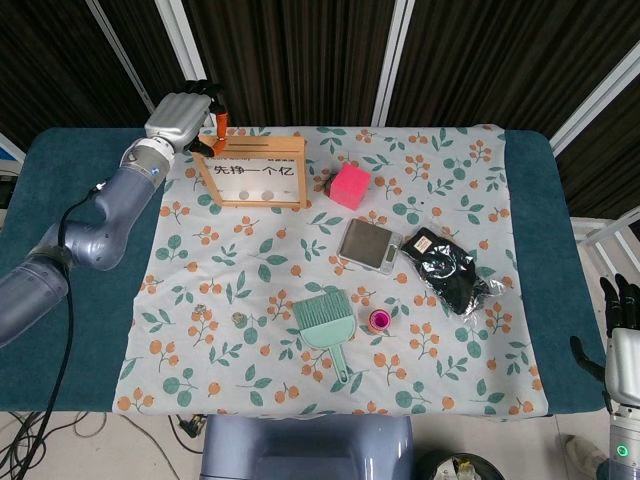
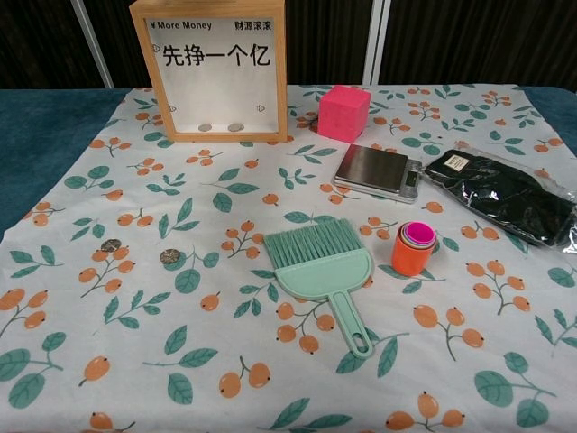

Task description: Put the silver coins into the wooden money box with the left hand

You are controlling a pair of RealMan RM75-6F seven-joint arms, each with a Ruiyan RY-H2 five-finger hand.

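Observation:
The wooden money box (image 1: 255,172) stands at the back left of the cloth, its glass front printed with black characters; it also fills the top left of the chest view (image 2: 212,72). Two silver coins (image 2: 221,127) lie inside on its floor. Two more coins lie on the cloth at the front left, one (image 2: 111,244) beside the other (image 2: 169,256). My left hand (image 1: 190,112) hovers over the box's top left corner, its orange-tipped fingers (image 1: 218,122) pointing down at the top edge. Whether they pinch a coin is too small to tell. My right hand (image 1: 622,335) hangs off the table's right side, holding nothing.
A pink cube (image 1: 350,186) sits right of the box. Mid-cloth lie a silver scale (image 1: 368,244), a black bagged item (image 1: 452,270), a green hand brush (image 1: 325,325) and an orange cup stack (image 1: 378,321).

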